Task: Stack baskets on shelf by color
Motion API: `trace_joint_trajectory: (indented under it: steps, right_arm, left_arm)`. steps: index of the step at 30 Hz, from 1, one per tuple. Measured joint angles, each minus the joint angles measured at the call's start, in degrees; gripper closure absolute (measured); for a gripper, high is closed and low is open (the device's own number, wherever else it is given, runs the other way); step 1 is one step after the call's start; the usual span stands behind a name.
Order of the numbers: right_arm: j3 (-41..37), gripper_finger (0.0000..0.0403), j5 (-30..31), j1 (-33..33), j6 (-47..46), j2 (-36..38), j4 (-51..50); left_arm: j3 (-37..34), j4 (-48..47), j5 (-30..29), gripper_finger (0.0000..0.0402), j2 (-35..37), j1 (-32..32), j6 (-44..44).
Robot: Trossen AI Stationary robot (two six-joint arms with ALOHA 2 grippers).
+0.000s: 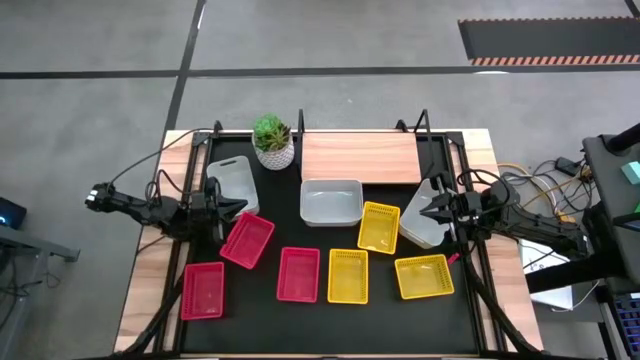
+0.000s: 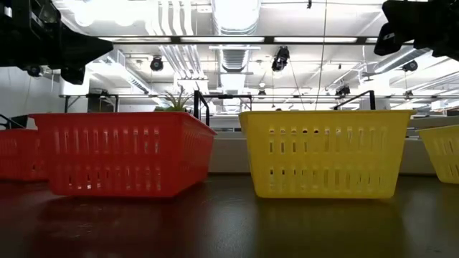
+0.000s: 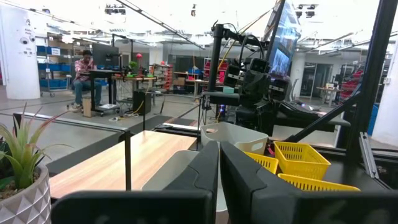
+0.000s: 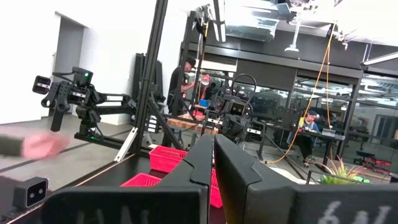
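Nine baskets sit bottom-down on the black mat. The red ones (image 1: 247, 240) (image 1: 298, 273) (image 1: 203, 290) are left of centre. The yellow ones (image 1: 379, 226) (image 1: 348, 275) (image 1: 424, 276) are right of centre. The white ones (image 1: 231, 182) (image 1: 331, 201) (image 1: 425, 225) lie nearer the far edge. The wooden shelf (image 1: 360, 157) stands at the far edge with nothing on it. My left gripper (image 1: 238, 208) (image 3: 219, 171) hovers shut beside the left white basket, pointing right. My right gripper (image 1: 425, 211) (image 4: 213, 163) hovers shut over the right white basket, pointing left. The low view shows a red basket (image 2: 125, 153) and a yellow basket (image 2: 326, 152) up close.
A white pot with a green plant (image 1: 273, 140) stands left of the shelf. Black frame uprights (image 1: 190, 170) run along both table sides, and cables lie to the right (image 1: 540, 190). People show in the room beyond (image 3: 82, 74) (image 4: 185, 84). A blurred hand (image 4: 38, 146) shows in the right wrist view.
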State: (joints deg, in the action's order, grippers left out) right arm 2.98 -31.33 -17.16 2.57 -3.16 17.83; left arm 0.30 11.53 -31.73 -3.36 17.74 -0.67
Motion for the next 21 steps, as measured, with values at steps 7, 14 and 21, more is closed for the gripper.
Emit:
trace_joint_trajectory:
  steps: [7, 14, 21]
  right_arm:
    - [0.0, 0.0392, 0.0, 0.0, 0.0, 0.0, 0.0]
    - [0.0, 0.0392, -0.2, 0.0, -2.7, 0.0, -0.5]
    - [-0.3, 0.0392, -0.2, 0.0, -20.2, 0.0, -1.6]
  left_arm:
    - [0.0, 0.8, 0.0, 0.0402, 0.0, 0.0, 0.2]
    - [0.0, 4.0, 0.0, 0.0402, 0.1, 0.0, 0.3]
    - [0.1, 7.0, 1.8, 0.0402, 0.0, 0.0, 4.1]
